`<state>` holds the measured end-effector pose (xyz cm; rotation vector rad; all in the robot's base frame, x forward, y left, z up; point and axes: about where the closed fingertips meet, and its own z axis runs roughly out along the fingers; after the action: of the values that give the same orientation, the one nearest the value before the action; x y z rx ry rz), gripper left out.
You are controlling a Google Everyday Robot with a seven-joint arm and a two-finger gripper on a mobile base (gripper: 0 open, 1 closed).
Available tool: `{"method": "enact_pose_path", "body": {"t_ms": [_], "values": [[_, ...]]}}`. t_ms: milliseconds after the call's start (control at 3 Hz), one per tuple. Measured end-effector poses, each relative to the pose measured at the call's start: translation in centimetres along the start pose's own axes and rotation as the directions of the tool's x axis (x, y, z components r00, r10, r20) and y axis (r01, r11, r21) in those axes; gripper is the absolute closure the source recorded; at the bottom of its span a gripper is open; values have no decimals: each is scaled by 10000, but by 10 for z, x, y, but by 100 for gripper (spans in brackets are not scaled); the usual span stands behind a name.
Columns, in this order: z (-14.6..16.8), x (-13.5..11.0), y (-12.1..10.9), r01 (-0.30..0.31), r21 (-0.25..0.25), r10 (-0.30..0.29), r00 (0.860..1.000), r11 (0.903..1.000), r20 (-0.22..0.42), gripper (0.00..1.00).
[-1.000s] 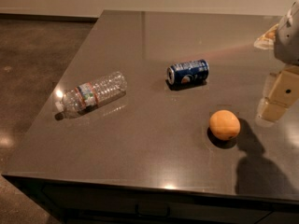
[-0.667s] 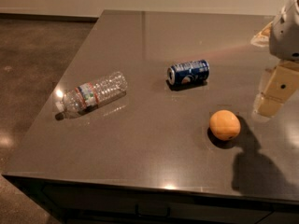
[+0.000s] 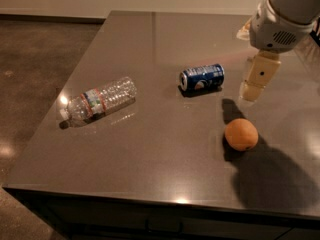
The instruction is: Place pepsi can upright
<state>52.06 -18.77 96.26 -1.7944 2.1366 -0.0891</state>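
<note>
- Pepsi can [image 3: 202, 77] lies on its side near the middle of the dark table [image 3: 150, 154], with one silver end facing left.
- Gripper [image 3: 251, 90] hangs just right of the can, apart from it; I cannot tell whether it is open or closed.
- Orange fruit [image 3: 241, 134] sits nearer, to the can's right.
- Clear water bottle [image 3: 100, 100] lies on its side, well left of the can.

pepsi can [image 3: 202, 77] logo, probably, end effector [image 3: 250, 91] beside

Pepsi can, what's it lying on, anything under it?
The pepsi can lies on its side directly on the table, a thin shadow beneath; the contact line is hidden. The claw hangs beside it, not touching.
</note>
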Motion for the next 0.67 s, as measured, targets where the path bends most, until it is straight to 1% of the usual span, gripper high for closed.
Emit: {"method": "enact_pose_path", "body": {"t_ms": [333,667], "values": [[35,-3,-38,532,-207,-529,9985,9984,149,0],[70,-2,-74,788,-532,-783,9969,9955,120,0]]}}
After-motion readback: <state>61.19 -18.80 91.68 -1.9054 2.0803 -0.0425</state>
